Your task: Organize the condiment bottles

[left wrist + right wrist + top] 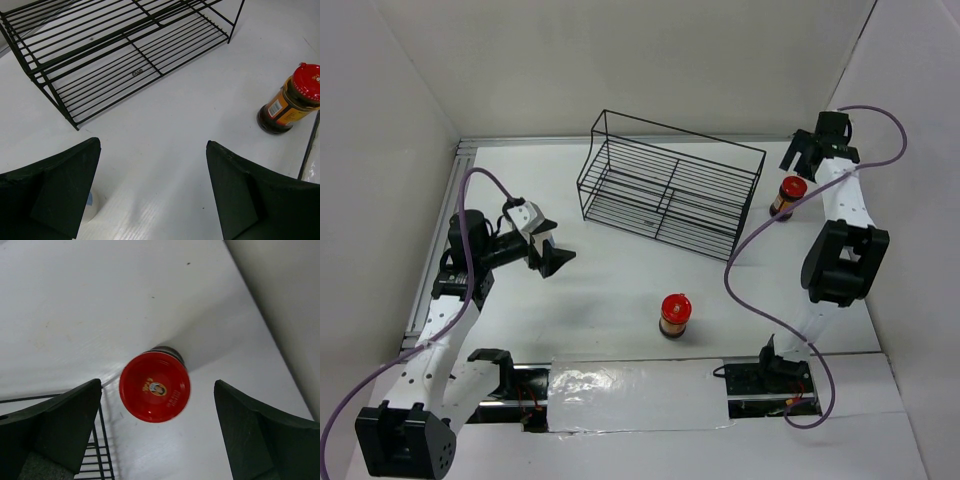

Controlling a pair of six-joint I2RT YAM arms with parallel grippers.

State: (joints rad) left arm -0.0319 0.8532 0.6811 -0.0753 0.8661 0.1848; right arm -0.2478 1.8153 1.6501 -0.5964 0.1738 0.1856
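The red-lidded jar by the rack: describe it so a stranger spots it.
Find the black wire rack at the table's far side. A red-lidded brown jar stands just off its right end; its twin stands alone, mid-table.

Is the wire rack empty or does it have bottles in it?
Empty. The wire rack shows only bare shelves; the near jar and the far jar stand outside it.

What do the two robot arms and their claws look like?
Both the left arm and right arm are white tubes with chunky black joints. A purple cable loops loosely along each. The left gripper and right gripper each end in two broad, matte black, wedge-shaped fingers.
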